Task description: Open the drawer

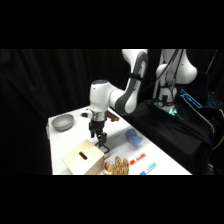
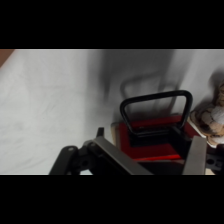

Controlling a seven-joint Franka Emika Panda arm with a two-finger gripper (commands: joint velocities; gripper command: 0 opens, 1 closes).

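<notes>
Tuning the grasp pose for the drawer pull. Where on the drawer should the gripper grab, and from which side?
Grip the black wire loop handle on the drawer front; nothing else on it offers a hold. In the side view the gripper hangs just above the box, by its front. Probably come down from above, one finger on each side of the loop's top bar.

Backdrop: black curtain point(image 1: 45, 85) fills the left and upper centre of the frame.
Furniture: white table point(image 1: 65, 145) runs from centre left to lower right.
Light: small teal glow point(image 1: 172, 111) at right.
</notes>
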